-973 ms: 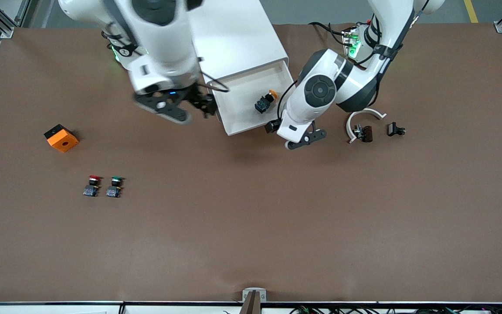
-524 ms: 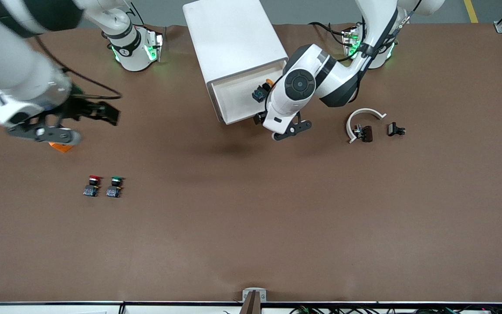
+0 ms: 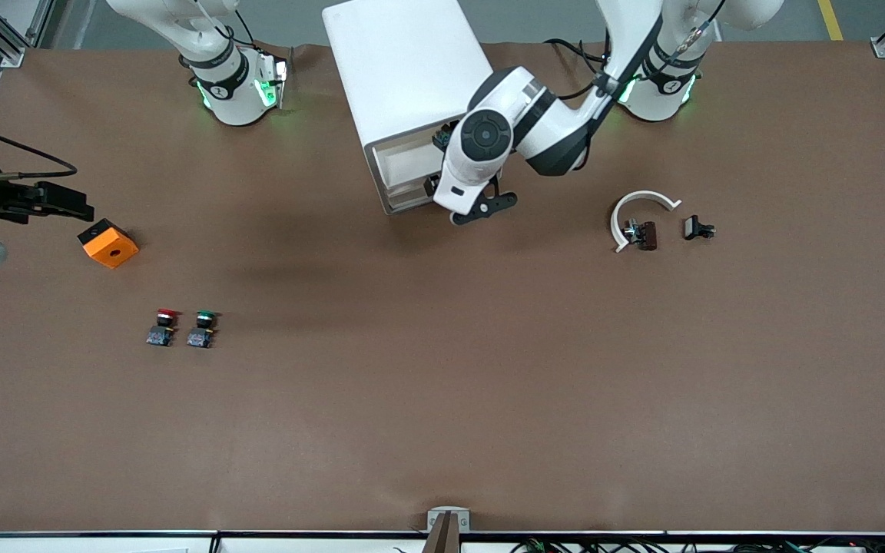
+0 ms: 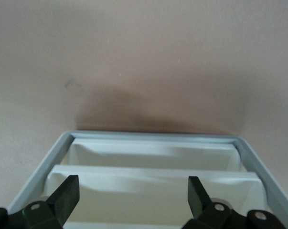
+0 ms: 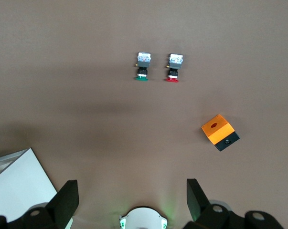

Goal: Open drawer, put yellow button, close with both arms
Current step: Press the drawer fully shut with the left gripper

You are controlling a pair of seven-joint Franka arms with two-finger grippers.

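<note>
The left hand (image 3: 481, 209), fingers spread, is pushing the cream-fronted top drawer (image 3: 404, 175) at upper centre shut; the right hand (image 3: 43, 201), spread, is waiting mid-left. Next, press it flush.

A brown table (image 3: 442, 399) carries a white cabinet (image 3: 404, 69). On it also lie an orange box (image 3: 108, 243), a red-capped button (image 3: 161, 326), a green-capped button (image 3: 201, 329) and a white curved piece (image 3: 640, 206).

An orange box (image 3: 107, 243) with a black side and a hole in its top lies toward the right arm's end of the brown table (image 3: 442, 399). At its five o'clock, nearer the front camera, a red-capped button (image 3: 161, 327) and a green-capped button (image 3: 201, 328) stand side by side, just apart. Toward the left arm's end, a white curved bracket (image 3: 637, 207) arcs over a small dark part (image 3: 642, 234), with a small black clip (image 3: 697, 228) at its three o'clock.
</note>
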